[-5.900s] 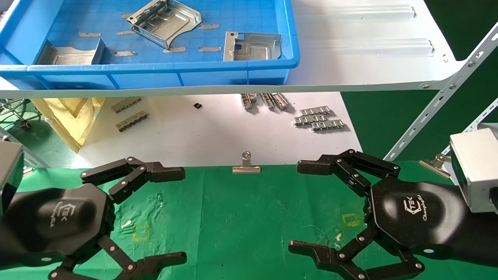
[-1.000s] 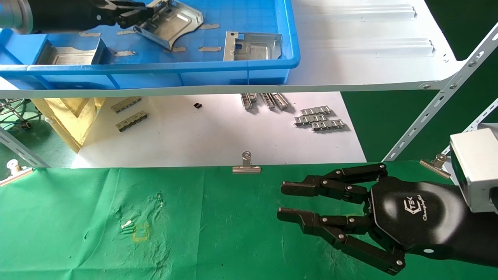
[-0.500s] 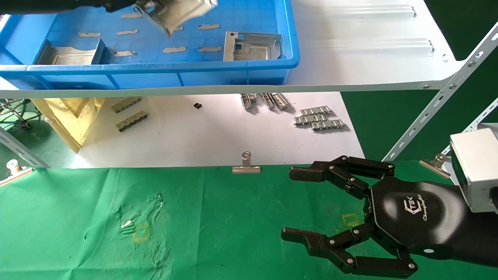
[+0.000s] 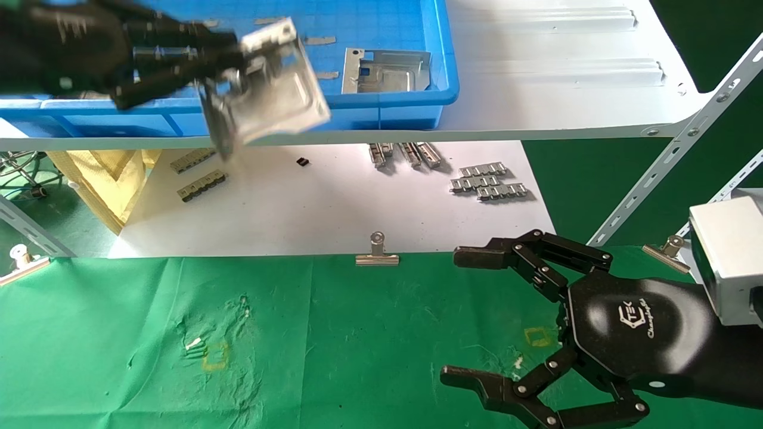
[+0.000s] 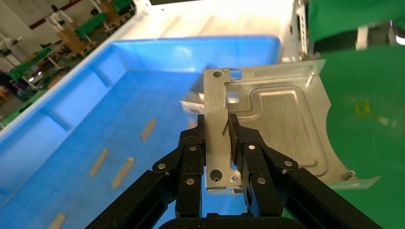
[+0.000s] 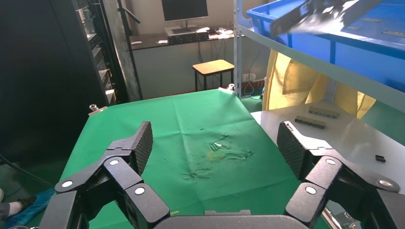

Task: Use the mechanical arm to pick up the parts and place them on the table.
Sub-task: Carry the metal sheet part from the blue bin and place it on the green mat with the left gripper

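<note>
We see one metal plate (image 4: 271,89) held up in the air by the left gripper (image 4: 229,62), tilted, in front of the near wall of the blue bin (image 4: 357,110) and overlapping the shelf (image 4: 536,77) edge in the head view. In the left wrist view the same plate (image 5: 272,121) shows its embossed rectangle and curved cut-out, and the left gripper (image 5: 217,138) has its black fingers (image 5: 191,152) clamped together on the plate's bent edge strip. The held plate touches nothing but the fingers. Another plate (image 4: 384,71) lies flat in the bin, near its right end. Small grey tape-like strips (image 4: 320,40) are on the bin floor. Below the shelf a white sheet (image 4: 334,208) carries toothed metal strips (image 4: 489,182) on its right side and more strips (image 4: 199,179) on its left, with a small black piece (image 4: 303,161) between. A binder clip (image 4: 377,253) sits on the far edge of the green table (image 4: 334,345). A yellow square mark (image 4: 216,356) is on the cloth to the left. The right gripper (image 4: 471,319) hovers low over the table's right side, its fingers spread wide apart and holding nothing. The right wrist view shows those fingers (image 6: 131,148) apart over the green cloth (image 6: 191,138).
</note>
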